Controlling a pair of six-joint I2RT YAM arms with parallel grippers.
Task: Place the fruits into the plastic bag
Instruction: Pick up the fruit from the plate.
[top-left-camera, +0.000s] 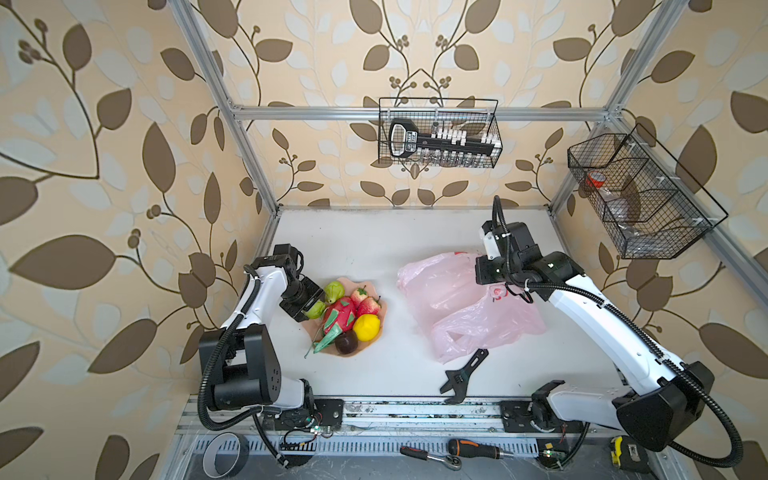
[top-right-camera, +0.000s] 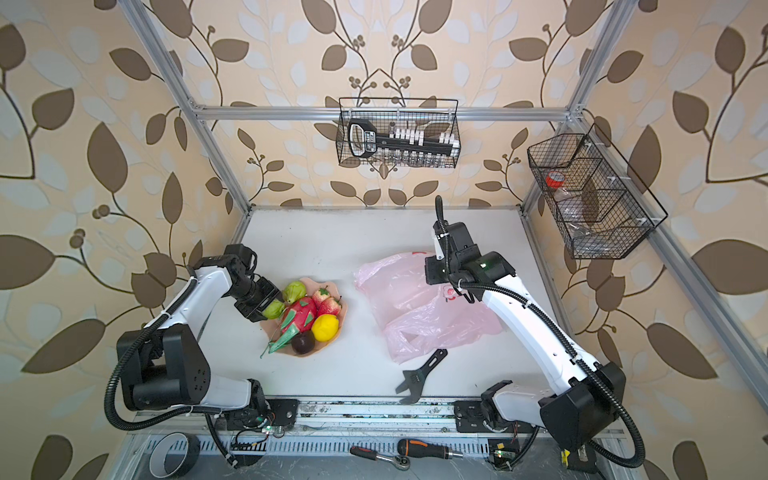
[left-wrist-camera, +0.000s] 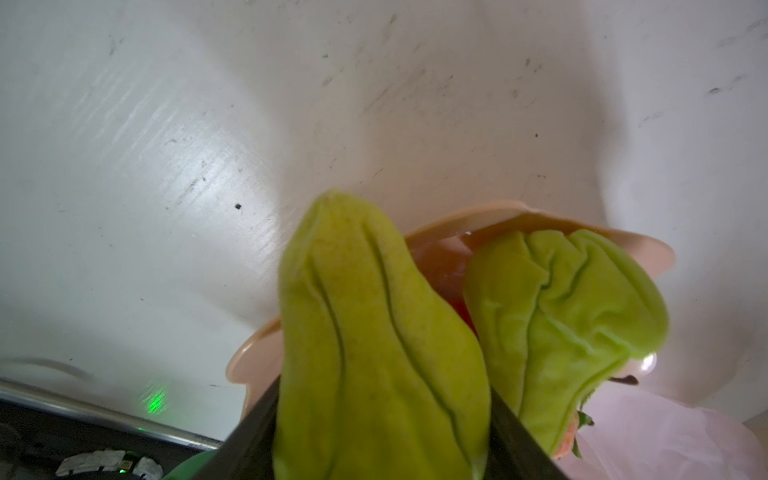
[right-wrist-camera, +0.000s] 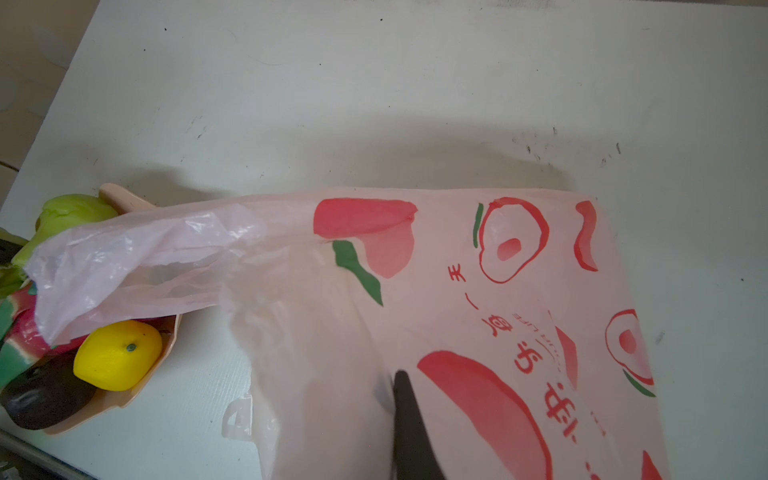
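Observation:
My left gripper (top-left-camera: 314, 309) is closing on a wrinkled green fruit (left-wrist-camera: 374, 332) at the left rim of the peach plate (top-left-camera: 371, 286); its dark fingers are on both sides of the fruit. On the plate lie a second green fruit (top-left-camera: 334, 291), a dragon fruit (top-left-camera: 340, 316), two strawberries (top-left-camera: 359, 296), a lemon (top-left-camera: 366, 327) and a dark purple fruit (top-left-camera: 346, 343). The pale pink plastic bag (top-left-camera: 457, 311) lies crumpled to the right. My right gripper (right-wrist-camera: 390, 382) is shut on the bag's film near its printed side, and the film drapes over one finger.
A black adjustable wrench (top-left-camera: 461, 376) lies by the front edge, just below the bag. Wire baskets (top-left-camera: 438, 133) hang on the back and right walls. A screwdriver (top-left-camera: 473, 449), a ratchet (top-left-camera: 428, 455) and a tape roll (top-left-camera: 226, 455) rest on the front rail.

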